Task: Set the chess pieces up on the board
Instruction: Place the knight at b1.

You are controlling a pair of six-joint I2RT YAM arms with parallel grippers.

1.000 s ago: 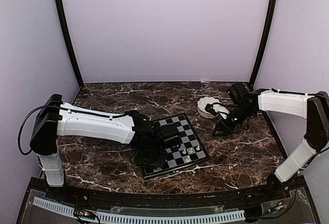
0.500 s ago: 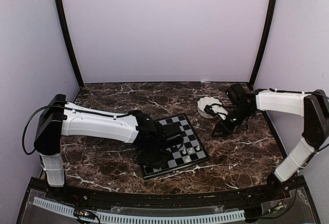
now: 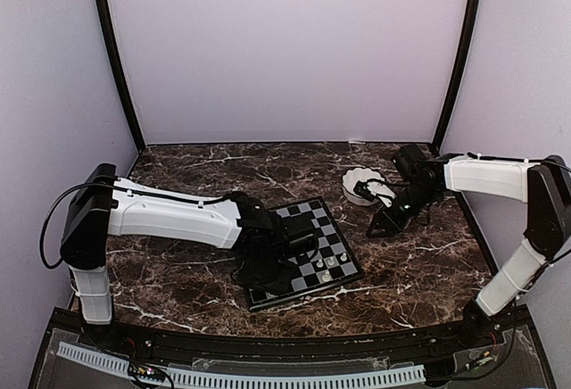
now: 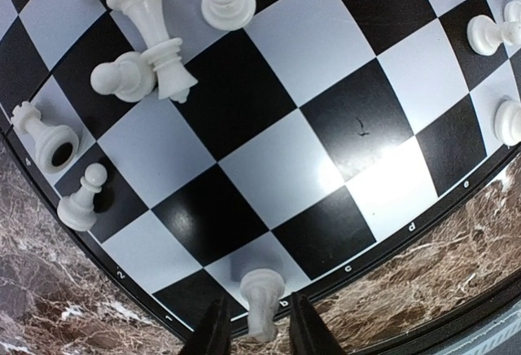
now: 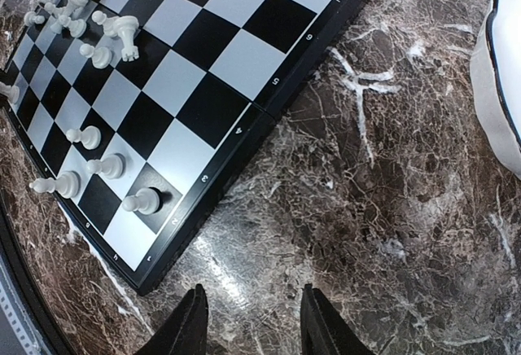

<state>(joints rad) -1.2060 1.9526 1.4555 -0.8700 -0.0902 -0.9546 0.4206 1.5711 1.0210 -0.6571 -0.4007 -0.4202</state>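
From above, the board is seen askew near the middle of the desk's front edge, partly hidden by the left arm. Only in the left wrist view is the left gripper seen to be narrowly parted around a piece on an edge square, gaps visible on both sides. The right gripper is held parted and empty over desk beside the board's corner.

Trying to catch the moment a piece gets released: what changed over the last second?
The left arm edged slightly rightward over the board, and the left gripper appears to have loosened off the chess piece standing at the board's edge; thin gaps show beside it. The right arm barely shifted, the right gripper open and empty. Board, bowl and the other pieces stayed put.
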